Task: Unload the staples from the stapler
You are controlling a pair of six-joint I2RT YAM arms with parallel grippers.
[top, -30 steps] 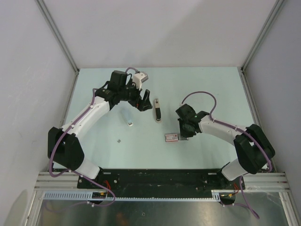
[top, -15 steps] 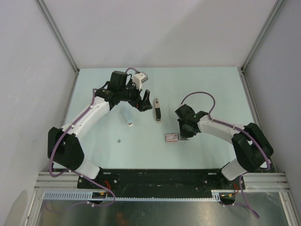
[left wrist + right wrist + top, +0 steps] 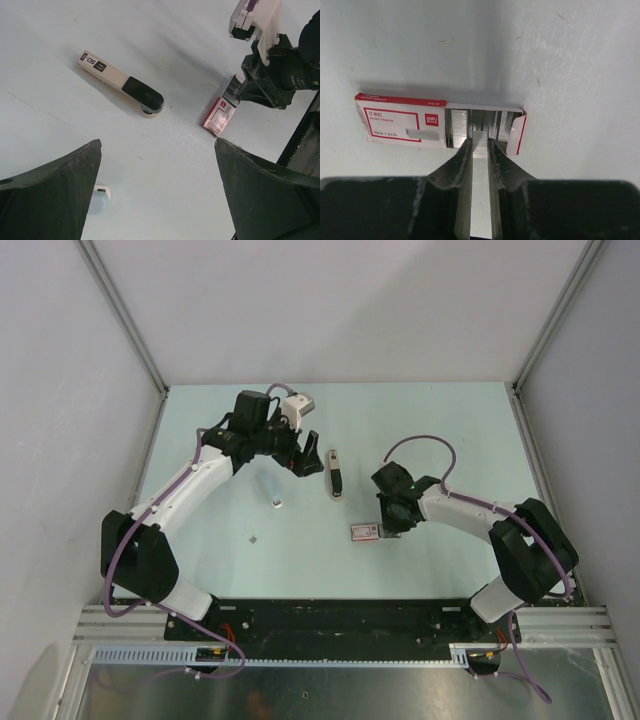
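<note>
The stapler (image 3: 335,473), cream with a black front end on top, lies closed on the table between the arms; it also shows in the left wrist view (image 3: 120,88). My left gripper (image 3: 305,456) is open and empty, hovering just left of the stapler; its jaws (image 3: 157,146) stand wide apart over bare table. My right gripper (image 3: 390,524) is at the open end of the red-and-white staple box (image 3: 364,532). In the right wrist view its jaws (image 3: 480,143) are shut on a strip of staples (image 3: 480,136) at the box's opening (image 3: 485,122).
A small pale blue and white object (image 3: 277,502) lies left of the stapler and shows by the left finger (image 3: 98,200). A tiny dark speck (image 3: 253,538) lies nearer the front. The staple box also shows in the left wrist view (image 3: 219,114).
My right gripper has crept slightly down toward the staple box. The left arm and the stapler have not moved.
</note>
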